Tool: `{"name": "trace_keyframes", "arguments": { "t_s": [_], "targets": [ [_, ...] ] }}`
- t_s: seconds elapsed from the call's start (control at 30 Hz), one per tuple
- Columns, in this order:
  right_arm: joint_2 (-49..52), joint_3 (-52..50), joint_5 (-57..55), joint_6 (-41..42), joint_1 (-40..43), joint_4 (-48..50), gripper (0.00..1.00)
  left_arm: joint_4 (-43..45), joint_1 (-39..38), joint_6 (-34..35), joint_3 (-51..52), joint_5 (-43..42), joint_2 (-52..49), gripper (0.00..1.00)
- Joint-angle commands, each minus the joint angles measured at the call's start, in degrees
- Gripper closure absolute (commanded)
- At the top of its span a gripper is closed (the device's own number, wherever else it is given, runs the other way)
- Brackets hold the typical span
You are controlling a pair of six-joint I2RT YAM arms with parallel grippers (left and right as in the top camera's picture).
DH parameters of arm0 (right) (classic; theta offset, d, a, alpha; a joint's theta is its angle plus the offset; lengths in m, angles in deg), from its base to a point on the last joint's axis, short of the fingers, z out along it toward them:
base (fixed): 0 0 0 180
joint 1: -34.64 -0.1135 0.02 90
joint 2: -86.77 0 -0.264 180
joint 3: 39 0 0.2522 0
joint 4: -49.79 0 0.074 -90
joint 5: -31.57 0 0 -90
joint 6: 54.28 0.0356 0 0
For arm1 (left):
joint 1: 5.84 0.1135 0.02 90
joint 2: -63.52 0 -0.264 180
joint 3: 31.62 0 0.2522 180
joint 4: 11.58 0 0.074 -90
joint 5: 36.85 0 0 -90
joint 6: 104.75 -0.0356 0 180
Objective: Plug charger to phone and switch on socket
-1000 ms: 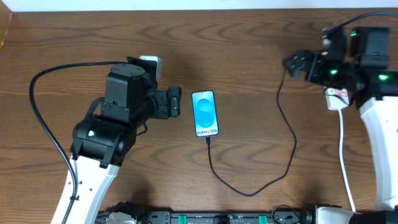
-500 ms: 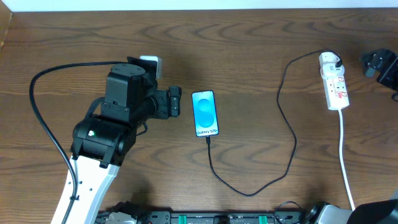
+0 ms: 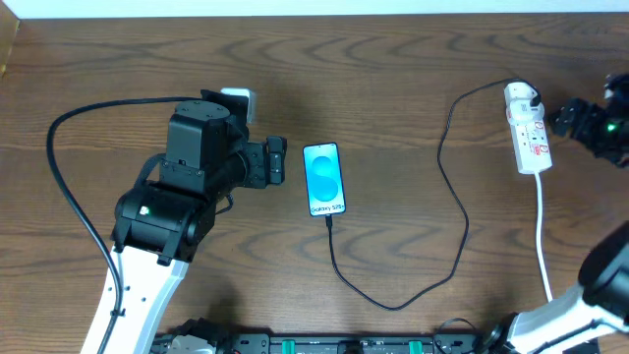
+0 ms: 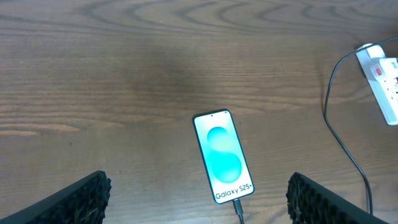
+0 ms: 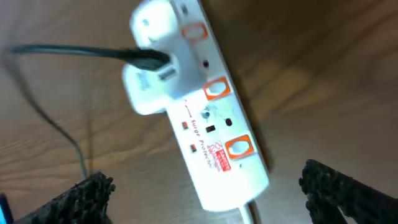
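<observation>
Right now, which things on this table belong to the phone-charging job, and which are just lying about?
For the job: phone; charger, already in the phone; socket.
Just there: wooden table; thick black lead on the left.

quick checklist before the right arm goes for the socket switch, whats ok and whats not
1. charger tip seated in the bottom edge of the phone: ok
2. charger's other end in the white plug on the socket: ok
3. socket switches on: cannot tell
4. right gripper open, near the socket, holding nothing: ok
5. left gripper open, apart from the phone: ok
</observation>
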Motion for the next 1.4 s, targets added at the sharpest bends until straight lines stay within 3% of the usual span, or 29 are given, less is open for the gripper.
{"name": "trace_keyframes", "arguments": {
  "t_s": [0.0,0.27,0.7,1.37],
  "targets": [
    [4.26,0.72,6.99,-3.19,0.09,0.76,0.02,-0.11,0.24,-0.55,-0.15,0.55,-0.17,0.09],
    [9.25,0.72,8.66,-8.66,-0.72,2.91,0.04,-0.09,0.24,-0.55,-0.15,0.55,-0.17,0.09],
    [9.25,0.72,16.17,-6.60,-0.76,12.63,0.01,-0.11,0.24,-0.55,-0.15,0.55,-0.17,0.09],
    [9.97,0.28,13.94,-6.38,-2.93,12.26,0.01,-0.11,0.24,-0.55,-0.15,0.55,-0.17,0.09]
  ]
}}
